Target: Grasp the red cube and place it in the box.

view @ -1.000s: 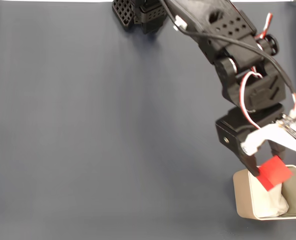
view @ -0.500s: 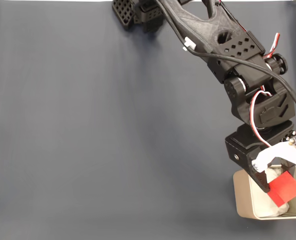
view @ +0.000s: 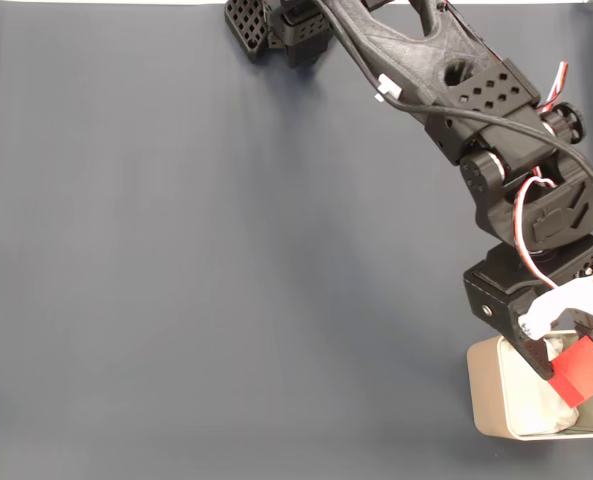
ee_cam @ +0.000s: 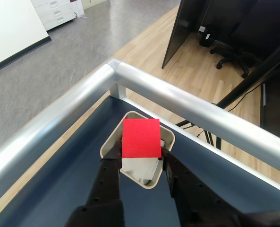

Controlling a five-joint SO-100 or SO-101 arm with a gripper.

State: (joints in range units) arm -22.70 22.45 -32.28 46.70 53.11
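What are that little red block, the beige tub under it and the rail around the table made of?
The small bright-red cube looks like matte plastic or foam: flat colour, no shine. The beige rounded-corner box seems thin plastic or painted metal, with smooth thin walls; I cannot tell which. The silver tubular rail looks like brushed metal, judging by its soft grey sheen.

Illumination is even and diffuse; both views are sharp. The dark mat (view: 176,250) shows faint soft shadows. The metal rail (ee_cam: 187,101) carries mild glare in the wrist view.
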